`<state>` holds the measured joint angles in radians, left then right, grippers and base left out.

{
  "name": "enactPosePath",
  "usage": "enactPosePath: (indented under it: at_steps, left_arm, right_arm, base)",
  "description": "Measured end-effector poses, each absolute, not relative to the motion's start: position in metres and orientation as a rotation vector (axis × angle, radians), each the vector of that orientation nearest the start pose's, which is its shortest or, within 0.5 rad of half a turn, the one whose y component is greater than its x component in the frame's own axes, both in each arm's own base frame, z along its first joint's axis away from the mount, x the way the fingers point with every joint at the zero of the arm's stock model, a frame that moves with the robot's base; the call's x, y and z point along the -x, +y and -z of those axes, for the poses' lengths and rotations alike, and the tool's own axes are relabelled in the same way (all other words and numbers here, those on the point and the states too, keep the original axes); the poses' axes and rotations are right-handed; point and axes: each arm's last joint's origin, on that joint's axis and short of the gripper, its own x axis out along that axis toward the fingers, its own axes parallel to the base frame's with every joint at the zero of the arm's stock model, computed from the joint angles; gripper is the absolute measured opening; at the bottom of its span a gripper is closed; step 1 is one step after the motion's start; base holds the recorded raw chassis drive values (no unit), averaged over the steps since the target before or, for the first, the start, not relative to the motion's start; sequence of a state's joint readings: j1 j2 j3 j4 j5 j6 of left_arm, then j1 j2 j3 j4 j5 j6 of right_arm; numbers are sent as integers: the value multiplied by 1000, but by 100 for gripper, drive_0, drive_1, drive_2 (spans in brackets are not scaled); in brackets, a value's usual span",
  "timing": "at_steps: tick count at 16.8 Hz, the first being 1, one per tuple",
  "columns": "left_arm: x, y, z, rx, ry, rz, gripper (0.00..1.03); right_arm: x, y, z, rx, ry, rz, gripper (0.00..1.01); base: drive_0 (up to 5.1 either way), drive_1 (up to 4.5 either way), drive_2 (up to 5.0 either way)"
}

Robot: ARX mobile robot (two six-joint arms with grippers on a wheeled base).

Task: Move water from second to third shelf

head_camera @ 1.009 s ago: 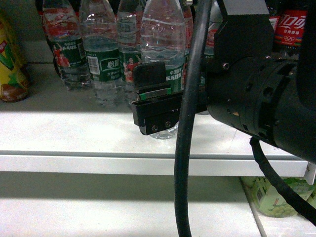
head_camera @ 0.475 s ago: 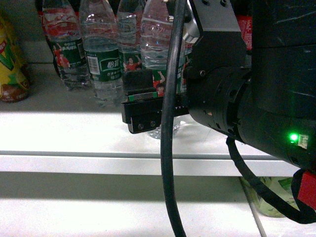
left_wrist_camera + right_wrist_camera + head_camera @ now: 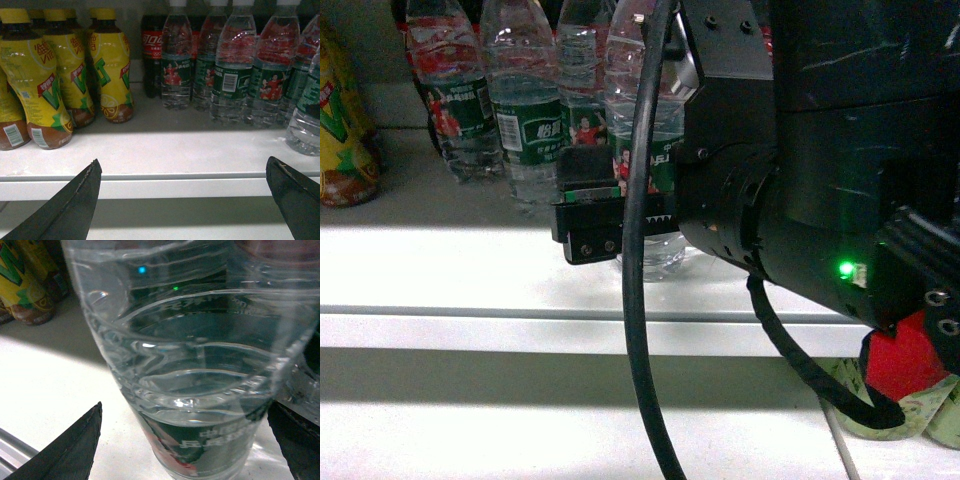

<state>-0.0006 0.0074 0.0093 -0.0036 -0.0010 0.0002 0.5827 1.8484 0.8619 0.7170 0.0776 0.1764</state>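
The water [image 3: 645,120] is a clear ribbed bottle with a green label, standing at the front of a row of like bottles on the white shelf [image 3: 450,270]. My right gripper [image 3: 595,205] reaches in from the right at label height and is open. In the right wrist view the water [image 3: 195,365] fills the space between the fingers [image 3: 75,450]; a gap shows on the left side, and the right finger is close to the bottle. My left gripper [image 3: 182,200] hangs open in front of the shelf edge [image 3: 160,182], holding nothing.
Yellow drink bottles [image 3: 45,85] stand at the shelf's left and a dark cola bottle [image 3: 151,45] behind. More water bottles [image 3: 230,65] crowd the back right. A lower shelf [image 3: 520,430] lies below. The right arm's body and black cable [image 3: 635,300] block much of the head view.
The right arm has shifted left and moved in toward the shelf, covering more of the view. Its gripper has slid left beside the front water bottle, which stays on the shelf.
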Motion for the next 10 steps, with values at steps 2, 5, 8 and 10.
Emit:
enactPosePath:
  at_steps: [2, 5, 8, 10]
  left_arm:
    - [-98, 0, -166, 0, 2, 0, 98]
    - [-98, 0, -166, 0, 2, 0, 98]
    - [-98, 0, -166, 0, 2, 0, 98]
    - [-98, 0, -166, 0, 1, 0, 98]
  right_arm:
    - [-314, 205, -159, -90, 306, -475, 98]
    - [-319, 208, -157, -99, 309, -469, 98]
    - [-320, 211, -157, -104, 309, -464, 98]
    - [-321, 211, -157, -106, 307, -448, 92]
  base:
    - [0, 0, 0]
    - [0, 0, 0]
    - [0, 0, 0]
    - [0, 0, 0]
